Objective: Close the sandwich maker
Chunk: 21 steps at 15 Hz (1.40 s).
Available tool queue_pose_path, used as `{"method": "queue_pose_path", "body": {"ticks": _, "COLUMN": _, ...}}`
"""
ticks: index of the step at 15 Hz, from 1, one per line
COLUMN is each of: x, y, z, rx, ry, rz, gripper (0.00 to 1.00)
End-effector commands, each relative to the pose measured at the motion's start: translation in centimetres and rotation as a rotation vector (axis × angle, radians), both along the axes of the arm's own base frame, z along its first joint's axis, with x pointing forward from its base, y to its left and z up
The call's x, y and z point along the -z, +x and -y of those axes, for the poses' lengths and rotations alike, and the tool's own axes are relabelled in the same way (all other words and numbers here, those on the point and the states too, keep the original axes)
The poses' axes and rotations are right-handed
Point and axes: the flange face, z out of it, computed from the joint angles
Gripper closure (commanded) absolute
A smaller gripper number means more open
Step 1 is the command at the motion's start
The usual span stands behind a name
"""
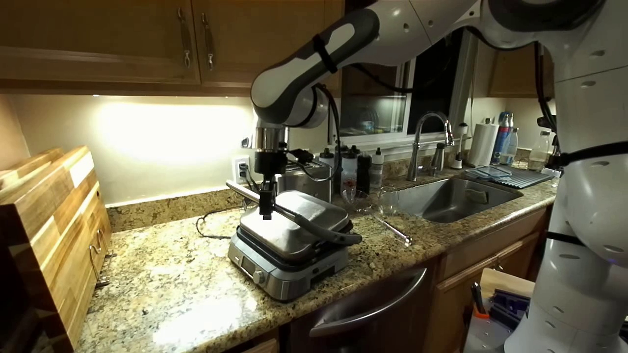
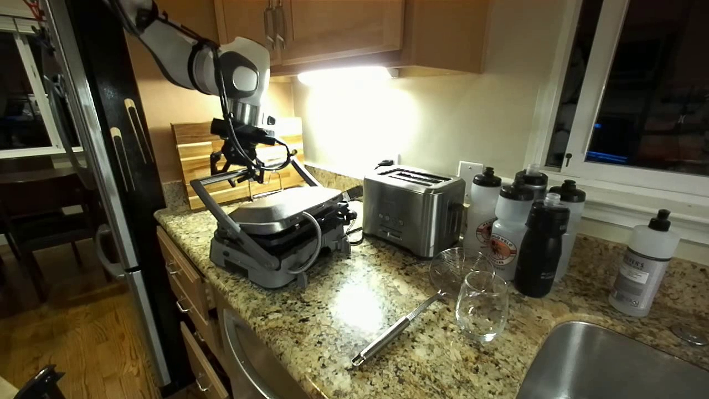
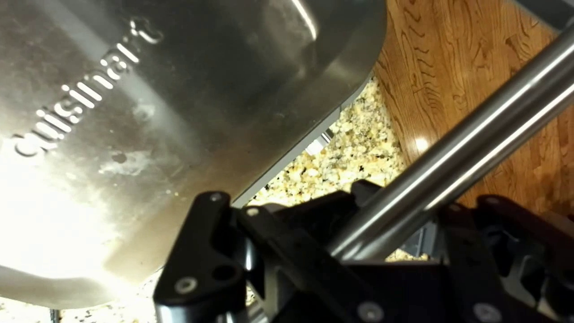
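The silver sandwich maker stands on the granite counter in both exterior views, also here. Its lid lies over the base, with dark plates and a gap showing between them. The lid fills the left of the wrist view. The bar handle is raised above the lid on its side arms. My gripper is at the bar, also here. In the wrist view the bar passes between my spread fingers. The right fingertip is hidden there.
A wooden cutting board stands at the counter's end. A toaster is beside the sandwich maker, with several bottles beyond. A strainer and a glass lie near the sink. Wall cabinets hang above.
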Motion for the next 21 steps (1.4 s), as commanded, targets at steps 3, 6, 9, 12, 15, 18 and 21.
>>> {"method": "queue_pose_path", "body": {"ticks": 3, "x": -3.4, "y": 1.4, "z": -2.0, "rx": -0.084, "ry": 0.026, "rz": 0.074, "gripper": 0.92}}
{"method": "queue_pose_path", "body": {"ticks": 6, "x": -4.4, "y": 1.3, "z": -2.0, "rx": -0.082, "ry": 0.043, "rz": 0.106, "gripper": 0.93}}
{"method": "queue_pose_path", "body": {"ticks": 9, "x": -5.6, "y": 1.3, "z": -1.4, "rx": -0.054, "ry": 0.063, "rz": 0.132, "gripper": 0.93}}
{"method": "queue_pose_path", "body": {"ticks": 12, "x": -5.5, "y": 1.3, "z": -0.3, "rx": -0.03, "ry": 0.064, "rz": 0.138, "gripper": 0.94}}
{"method": "queue_pose_path", "body": {"ticks": 15, "x": -3.8, "y": 1.4, "z": 0.4, "rx": -0.017, "ry": 0.059, "rz": 0.101, "gripper": 0.65}}
{"method": "queue_pose_path", "body": {"ticks": 18, "x": -3.7, "y": 1.5, "z": 0.5, "rx": -0.024, "ry": 0.065, "rz": 0.102, "gripper": 0.47}}
{"method": "queue_pose_path", "body": {"ticks": 21, "x": -3.9, "y": 1.5, "z": 0.9, "rx": -0.018, "ry": 0.079, "rz": 0.106, "gripper": 0.28}}
